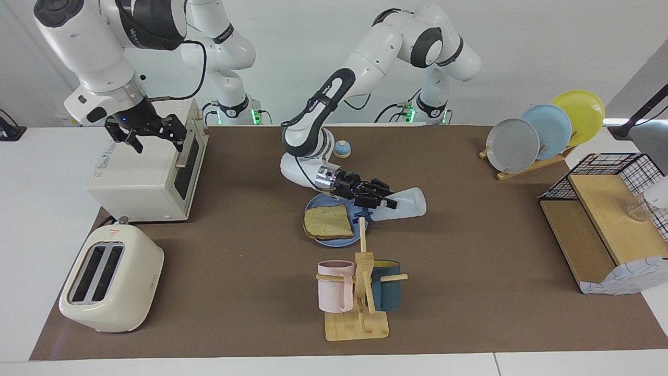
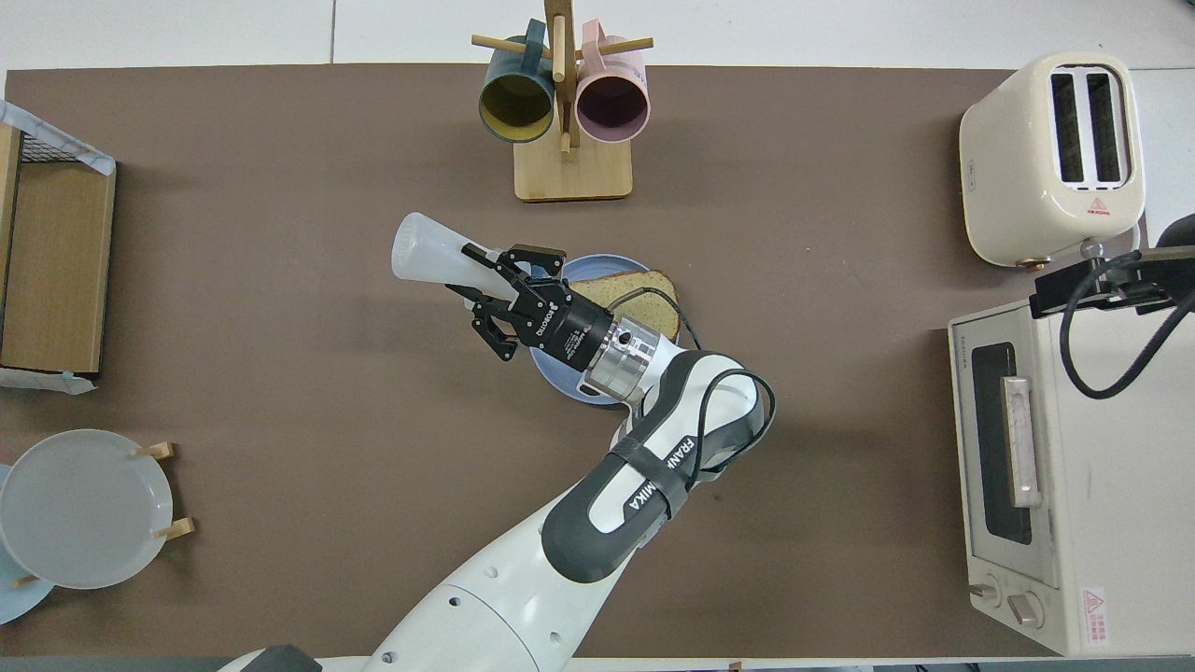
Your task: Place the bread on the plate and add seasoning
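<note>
- Left claw [image 1: 377,201] clamps the seasoning [image 1: 404,205], tipped on its side beside the bread [image 1: 327,221] on the plate [image 1: 334,241], mid-desk, presumably to sprinkle.
- Right claw [image 1: 156,137] waits, fingers apart, over the oven [image 1: 151,172] near the desk's corner.

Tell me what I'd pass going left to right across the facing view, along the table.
Toaster → toaster oven → bread on the plate → seasoning, held tipped by the left hand → rack of plates → wire shelf.
</note>
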